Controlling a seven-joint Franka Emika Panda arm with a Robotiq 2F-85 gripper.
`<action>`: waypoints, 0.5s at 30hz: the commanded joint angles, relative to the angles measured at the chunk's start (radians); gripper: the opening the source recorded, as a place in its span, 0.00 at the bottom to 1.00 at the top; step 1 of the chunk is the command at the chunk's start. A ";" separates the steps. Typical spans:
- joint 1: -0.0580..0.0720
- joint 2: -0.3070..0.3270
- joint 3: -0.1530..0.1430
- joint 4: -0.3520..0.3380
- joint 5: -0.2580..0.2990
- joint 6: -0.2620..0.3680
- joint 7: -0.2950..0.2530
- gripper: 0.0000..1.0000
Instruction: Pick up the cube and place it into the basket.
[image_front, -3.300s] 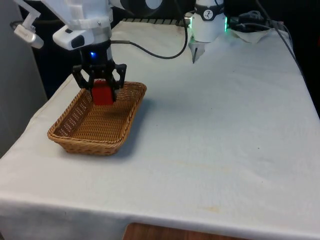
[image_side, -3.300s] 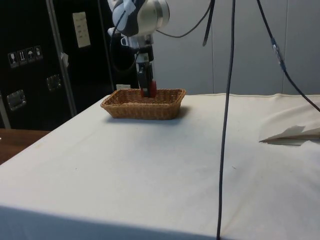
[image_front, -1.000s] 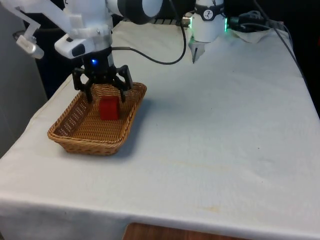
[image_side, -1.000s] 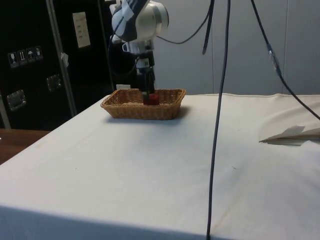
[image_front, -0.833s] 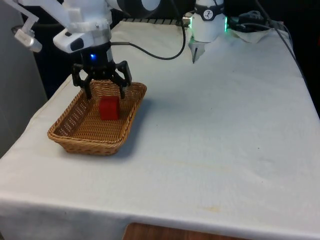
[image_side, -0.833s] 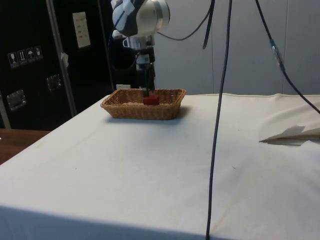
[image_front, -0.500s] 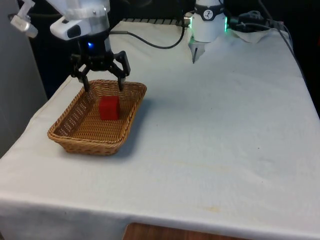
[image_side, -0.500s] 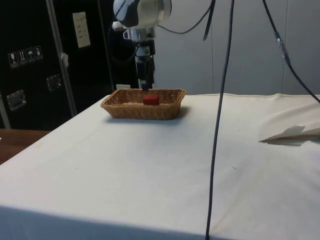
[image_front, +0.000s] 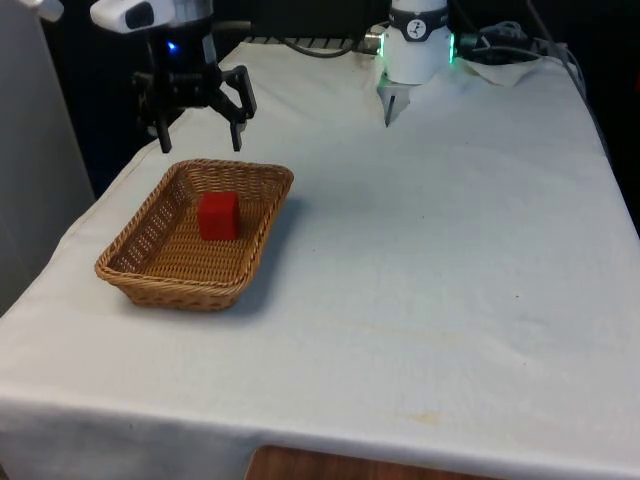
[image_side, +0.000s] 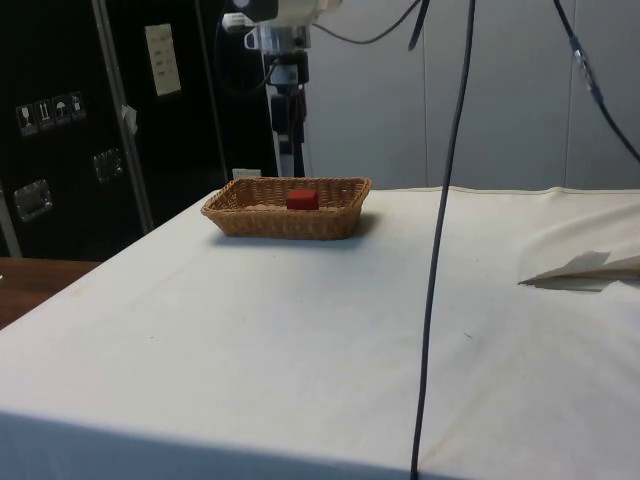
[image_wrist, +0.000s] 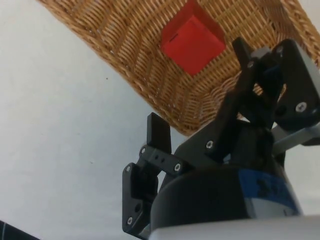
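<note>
Since the cube (image_front: 218, 216) sits inside the basket (image_front: 262, 236) w/ nothing gripping it, little looks left to go wrong, but a few risks stand out. Main one, in my judgement: the tool (image_front: 198, 133) hangs above the basket's far rim w/ jaws spread wide and empty, so any dip or sideways swing on the way out could clip the wicker wall and shove or tip the basket; it's light and sits loose on the bench (image_front: 430, 270), near the edge at the front view's left. A black cable (image_side: 440, 240) hangs across the side view; I can't tell how close it runs to the arm, so a snag is possible but unconfirmed. The cube rests flat on the basket floor, toward the far half, roughly central between the long walls, not leaning on either, so it's unlikely to roll out unless the basket gets knocked. Relative to the tool: the cube lies below it and a bit nearer the front camera, well apart, no contact. From the wrist cam the cube (image_wrist: 192, 38) shows past the fingertips (image_wrist: 159, 131), w/ the basket rim (image_wrist: 165, 107) between.
</note>
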 joint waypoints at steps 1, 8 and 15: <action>0.007 -0.009 -0.007 -0.007 -0.011 0.000 0.003 1.00; 0.015 -0.038 -0.007 -0.012 -0.036 -0.006 -0.004 1.00; 0.024 -0.060 -0.005 -0.015 -0.061 -0.015 -0.012 1.00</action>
